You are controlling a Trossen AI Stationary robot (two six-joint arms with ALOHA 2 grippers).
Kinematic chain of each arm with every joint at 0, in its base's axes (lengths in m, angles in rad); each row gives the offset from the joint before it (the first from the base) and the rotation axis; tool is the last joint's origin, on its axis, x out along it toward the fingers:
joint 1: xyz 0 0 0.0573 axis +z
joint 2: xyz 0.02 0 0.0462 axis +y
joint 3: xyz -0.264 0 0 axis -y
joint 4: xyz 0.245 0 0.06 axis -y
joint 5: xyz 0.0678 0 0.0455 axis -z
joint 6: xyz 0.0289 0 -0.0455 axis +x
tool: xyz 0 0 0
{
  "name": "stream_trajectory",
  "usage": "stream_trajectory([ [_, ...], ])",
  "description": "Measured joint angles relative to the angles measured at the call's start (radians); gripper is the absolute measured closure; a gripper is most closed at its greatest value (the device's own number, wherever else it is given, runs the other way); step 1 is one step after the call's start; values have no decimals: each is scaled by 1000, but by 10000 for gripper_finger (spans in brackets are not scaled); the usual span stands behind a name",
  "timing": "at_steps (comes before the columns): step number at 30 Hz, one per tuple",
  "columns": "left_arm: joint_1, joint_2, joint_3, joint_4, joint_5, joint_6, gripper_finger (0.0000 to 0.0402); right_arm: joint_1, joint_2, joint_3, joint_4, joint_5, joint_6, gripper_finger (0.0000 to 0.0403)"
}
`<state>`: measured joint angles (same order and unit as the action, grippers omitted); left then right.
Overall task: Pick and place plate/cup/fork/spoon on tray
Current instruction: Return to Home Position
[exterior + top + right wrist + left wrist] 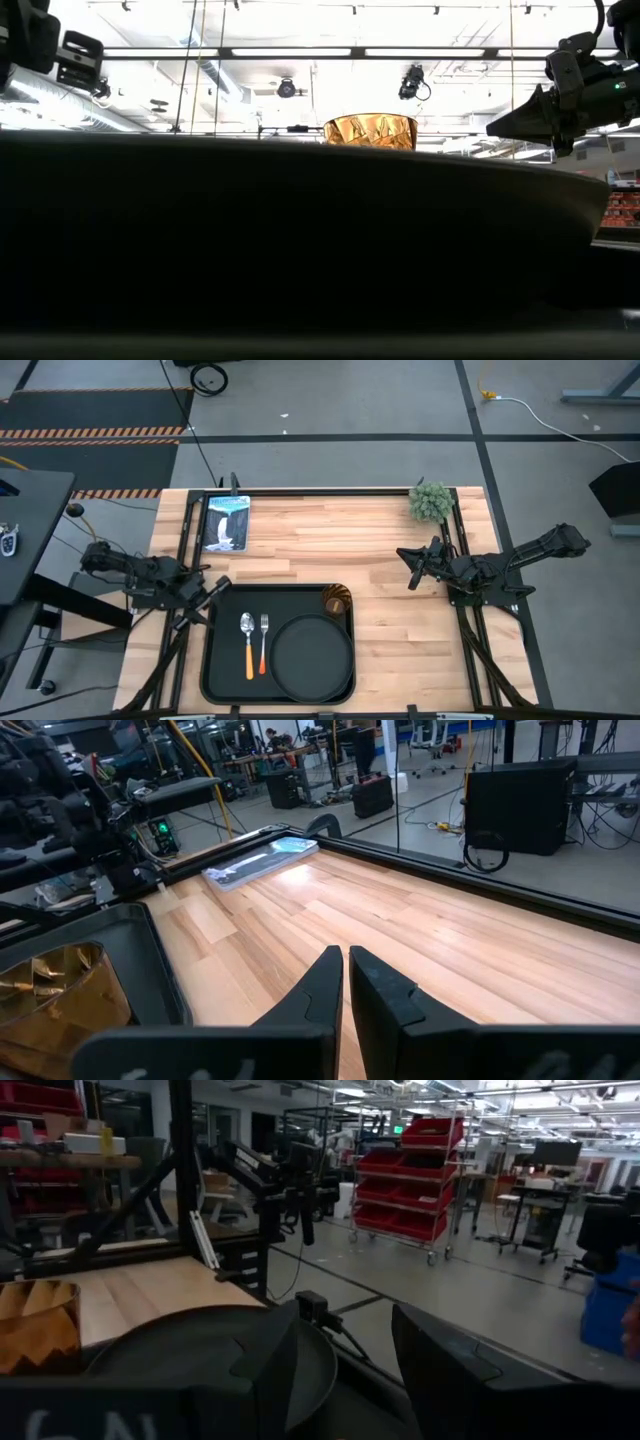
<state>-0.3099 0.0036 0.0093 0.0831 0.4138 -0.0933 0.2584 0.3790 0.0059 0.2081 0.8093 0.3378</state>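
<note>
all four pieces sit on the tray

the plate [312,647], cup [337,601], fork [264,641] and spoon [247,643] all lie inside the tray [223,678]. the left end effector [215,589] hangs spread by the tray's far left corner; the right end effector [412,565] waits pressed together, well right of the tray. risk: a careless left-arm sweep could clip the tray's rim and scatter the cutlery.

Closed right gripper [345,982] above wooden table [420,945], cup [55,995] on tray [160,960]
</note>
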Motion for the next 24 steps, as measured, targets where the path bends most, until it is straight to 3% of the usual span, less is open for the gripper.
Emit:
stream_trajectory([
  [24, 16, 3, -2, 44, -1, 0, 230, 0, 0, 0, 0, 0, 0, 375],
])
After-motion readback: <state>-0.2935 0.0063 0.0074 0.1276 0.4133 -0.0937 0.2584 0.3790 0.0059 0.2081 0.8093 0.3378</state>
